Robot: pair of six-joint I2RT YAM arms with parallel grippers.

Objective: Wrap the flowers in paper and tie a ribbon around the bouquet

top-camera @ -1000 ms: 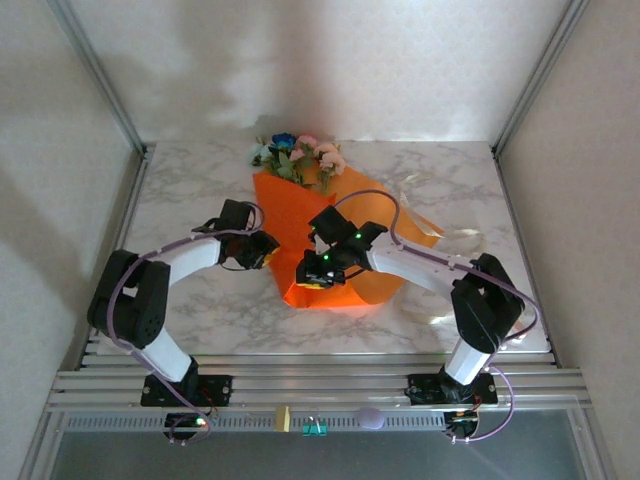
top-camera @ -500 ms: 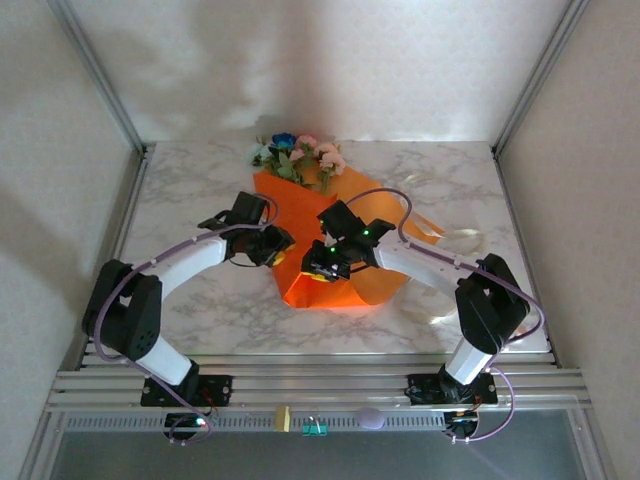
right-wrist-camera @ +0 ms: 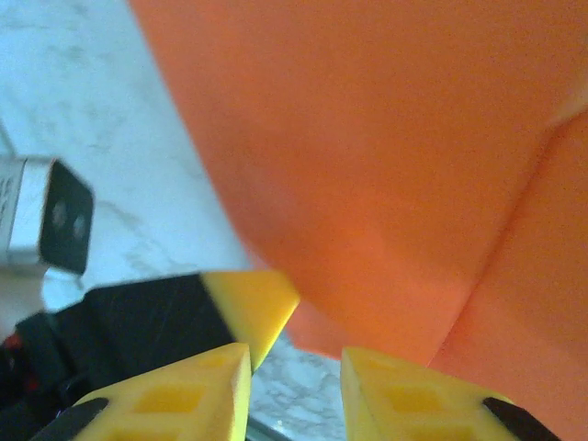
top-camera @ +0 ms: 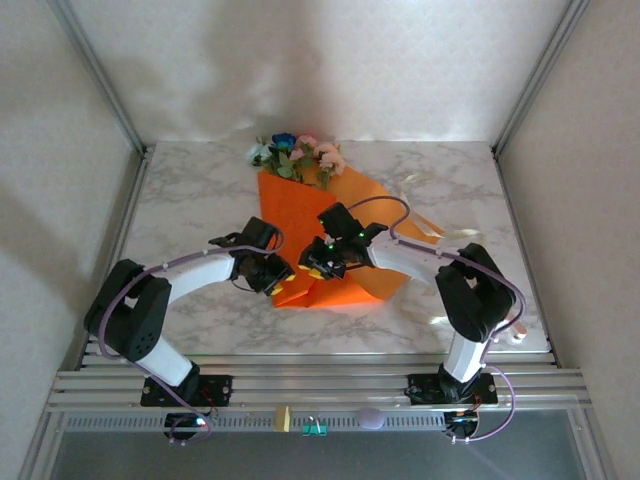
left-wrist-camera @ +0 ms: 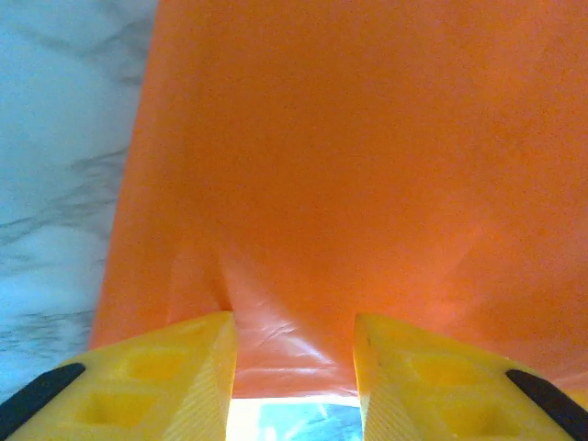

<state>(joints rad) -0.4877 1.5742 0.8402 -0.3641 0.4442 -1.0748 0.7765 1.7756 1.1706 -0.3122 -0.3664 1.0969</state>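
Orange paper (top-camera: 335, 210) is lying across the marble table (top-camera: 190, 190), flowers (top-camera: 298, 157) poking out at its far end. L hand (top-camera: 280, 278) is straddling the paper's near edge, fingers apart, not pinching. R hand (top-camera: 312, 266) is hovering just beside it, also gaping, nothing held. Cream ribbon (top-camera: 455, 237) is trailing right, partly behind the R arm.

A white, grey-veined marble surface (top-camera: 190, 190) sits between pale walls (top-camera: 320, 60) and slanted aluminium posts (top-camera: 95, 70). On the ribbed metal rail (top-camera: 330, 383) at its near edge lie a small tan block (top-camera: 283, 418), a green clip (top-camera: 317, 429) and a pale lilac round piece (top-camera: 371, 417).
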